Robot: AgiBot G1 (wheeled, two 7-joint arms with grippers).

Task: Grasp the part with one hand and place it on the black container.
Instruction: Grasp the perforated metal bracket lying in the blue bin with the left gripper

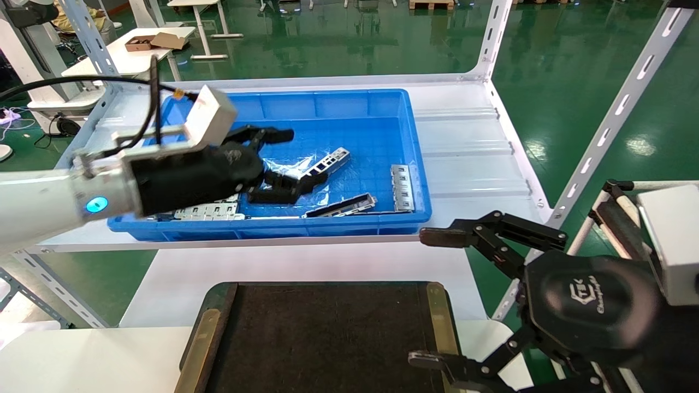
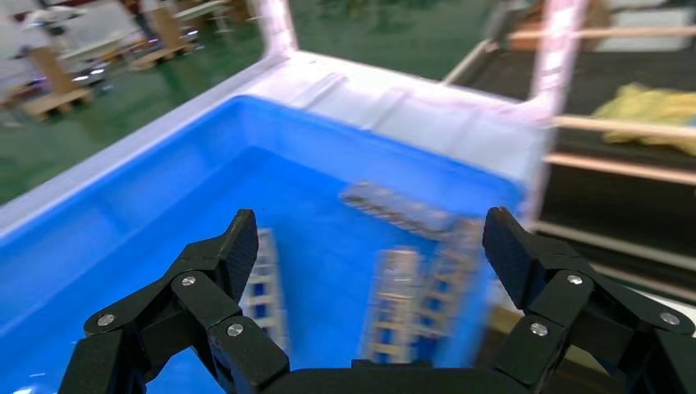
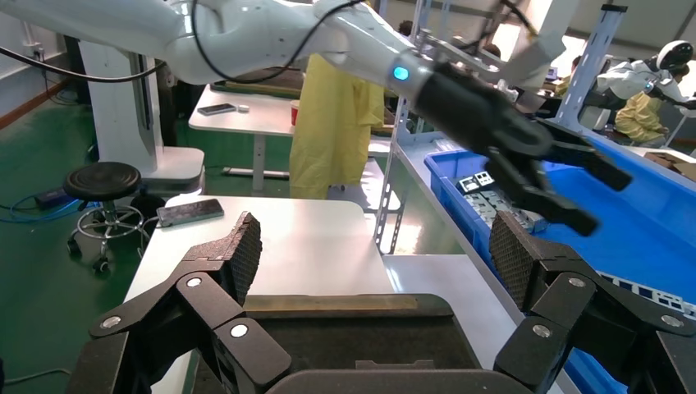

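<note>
Glossy green workshop floor behind; nearer, a white slotted-steel rack shelf (image 1: 469, 147) and, below it, a white bench (image 1: 306, 265).

Black linkage-fingered left gripper (image 1: 281, 161) above the deep blue plastic bin (image 1: 338, 103), spread open with nothing between the fingers, as confirmed in the left wrist view. White forearm reaching in from 9 o'clock, roughly level, blue light on, white wrist box uppermost, fingers aimed towards 3 o'clock.

Just at 3 o'clock of the fingertips, the slim silver-grey stamped metal bracket with square cut-outs (image 1: 330, 162), lying slanted on a crinkled clear plastic sheet (image 1: 281, 164), near end hidden behind the lower finger. Towards 5 o'clock, a darker long channel-shaped strip (image 1: 341, 206); further out at 3 o'clock, a second silver bracket (image 1: 402, 187) by the bin wall; at 7 o'clock, wider flat grey plates (image 1: 210, 210).

Probably light, rigid and thin, with smooth faces likely to slide on the plastic. Best pinched across the narrow width near mid-length, closing squarely to avoid twisting.

At 6 o'clock of the bin, the flat black felt-topped container with brass-coloured side strips (image 1: 322, 333), bare. Black right gripper (image 1: 437, 299) parked at its 3 o'clock edge, wide open and empty.
</note>
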